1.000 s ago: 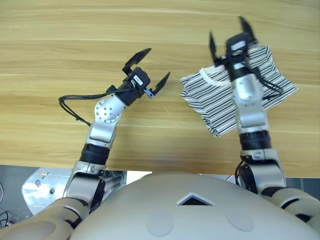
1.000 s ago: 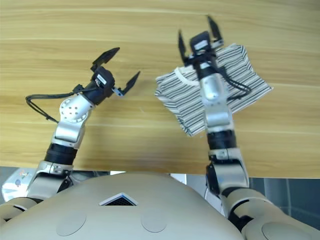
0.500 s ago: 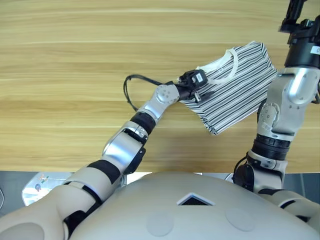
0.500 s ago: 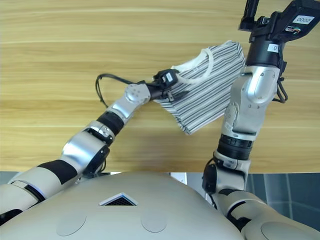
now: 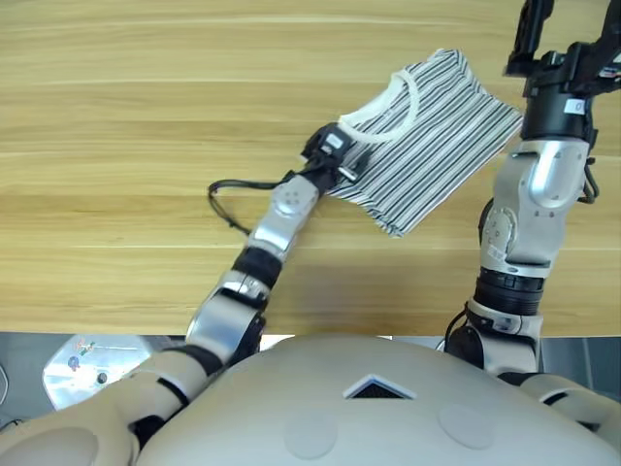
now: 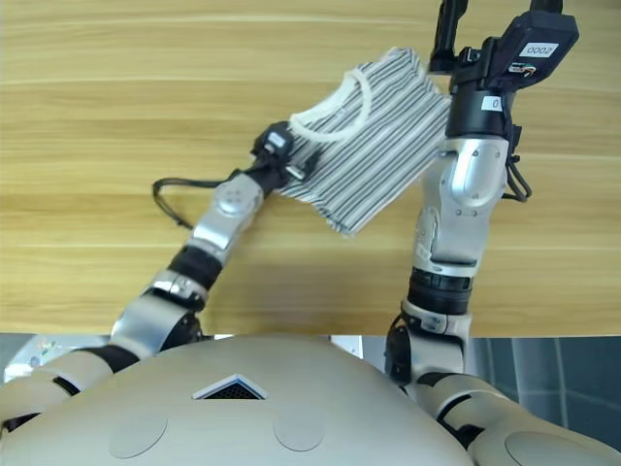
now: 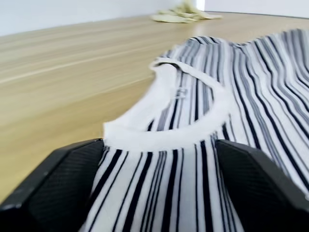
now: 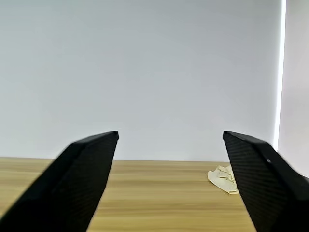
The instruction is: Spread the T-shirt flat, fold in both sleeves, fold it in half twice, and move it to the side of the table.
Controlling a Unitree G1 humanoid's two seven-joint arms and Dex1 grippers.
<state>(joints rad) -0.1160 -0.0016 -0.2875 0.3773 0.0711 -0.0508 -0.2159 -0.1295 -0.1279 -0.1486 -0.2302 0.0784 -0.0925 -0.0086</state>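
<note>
The T-shirt (image 5: pixel 427 146) is soft striped cloth with a plain white collar. The table (image 5: pixel 146 116) is smooth pale wood, faintly shiny. My left gripper (image 7: pixel 160 140) has matt black fingers (image 7: pixel 63 183) (finely woven-looking), and my right forearm (image 5: pixel 543 180) looks like glossy silver metal.

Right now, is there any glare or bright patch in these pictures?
Right wrist view: a bright vertical strip of light borders the pale wall. Left wrist view: a faint sheen streaks the table beside the T-shirt. Eye views: even light on the table, no glare.
</note>
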